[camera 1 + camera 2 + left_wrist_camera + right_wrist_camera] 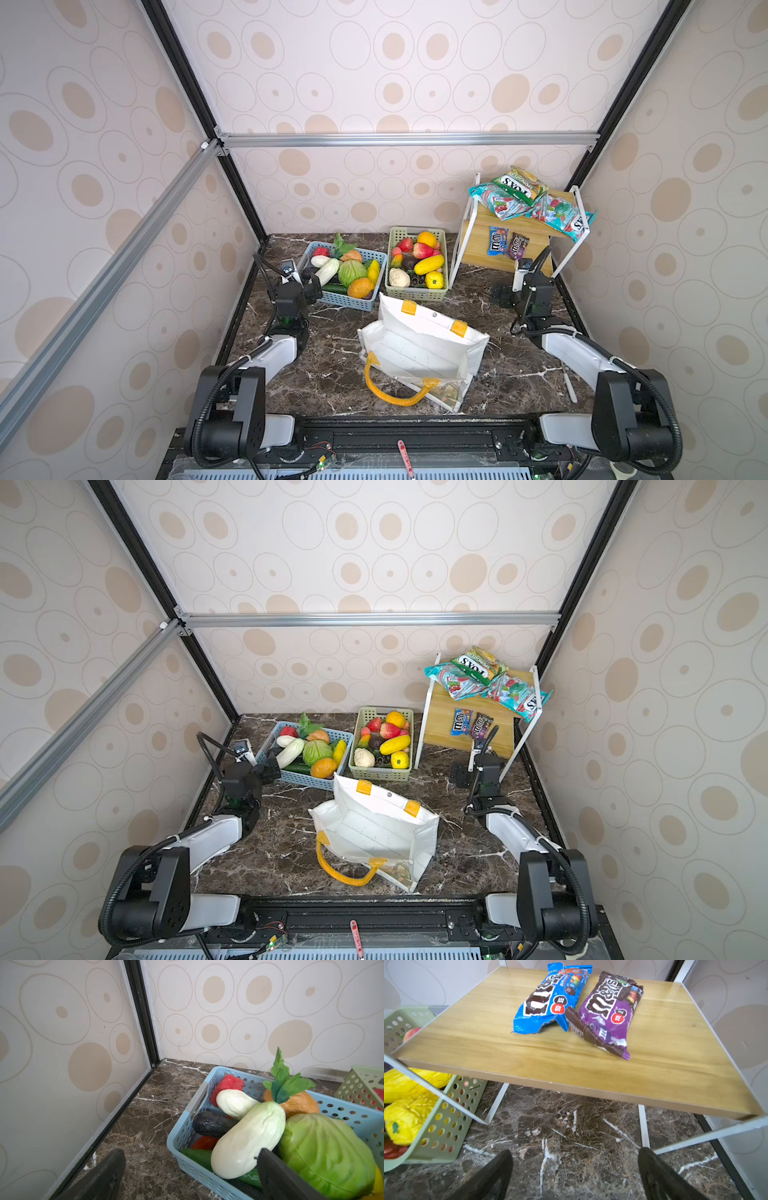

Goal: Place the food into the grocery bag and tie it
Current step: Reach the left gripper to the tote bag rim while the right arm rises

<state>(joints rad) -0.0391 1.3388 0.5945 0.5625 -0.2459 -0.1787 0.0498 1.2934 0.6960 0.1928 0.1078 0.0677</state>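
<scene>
The white grocery bag point(419, 349) point(374, 829) with yellow handles lies tipped on the marble table, its mouth open. Plastic food fills a blue basket point(376, 266) and a green basket point(415, 294). In the left wrist view a white gourd point(249, 1138) and a green cabbage point(326, 1153) lie at the basket's near corner. My left gripper point(190, 1153) point(305, 286) is open there, one finger over the basket and one outside it. A blue packet point(550, 999) and a purple packet point(608, 1009) lie on a wooden shelf point(571, 1059). My right gripper point(575, 1153) point(513, 293) is open and empty, low in front of it.
Teal and green snack bags point(515, 195) sit on the shelf rack's upper level. The rack's white metal legs point(643, 1126) stand on the table just ahead of the right gripper. The green basket point(442, 1122) touches the rack's side. Patterned walls close in the table.
</scene>
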